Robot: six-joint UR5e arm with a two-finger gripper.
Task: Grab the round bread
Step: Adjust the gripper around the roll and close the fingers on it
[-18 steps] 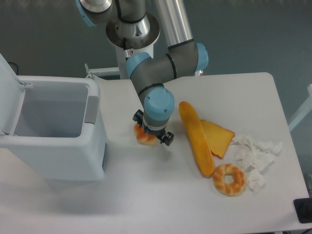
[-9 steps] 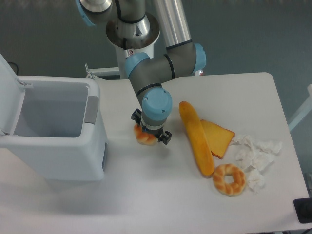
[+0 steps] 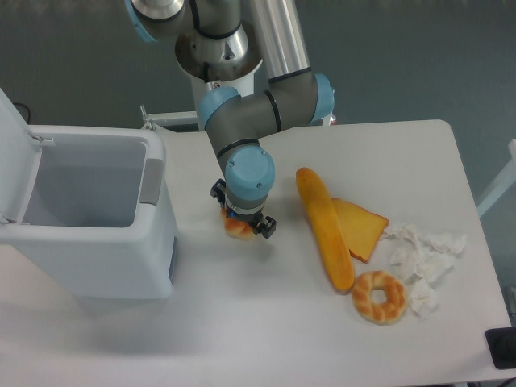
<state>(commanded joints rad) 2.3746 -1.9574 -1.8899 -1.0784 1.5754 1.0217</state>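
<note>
One second of change to log: the tool (image 3: 243, 222), a black two-finger unit under the blue-capped wrist, has slid a little left and toward the far edge of the worktop (image 3: 266, 322), and the small golden-orange round bread (image 3: 236, 228) has stayed about where it was. You can read that as the tool being lined up with the bun, which suggests a grasp is not yet in place. No clear lift shows yet; the bun looks to sit at or just above the white surface, so count the pick as not finished.

Tool state: the two black fingertips show on either side of the bun, one at its far left, one at its near right, set wide open around it. The pads are not yet closed on the crust.

Hidden or unclear:
- Most of the bun lies under the wrist; only its lower left part shows.
- Any gap between bun and worktop is too small to judge.

Right of the tool, well apart, lie the long orange baguette (image 3: 324, 229), the flat orange wedge (image 3: 363, 228), the ring-shaped bread (image 3: 379, 297) and crumpled white paper (image 3: 425, 258). Left of it stands the open white bin (image 3: 153, 234).
</note>
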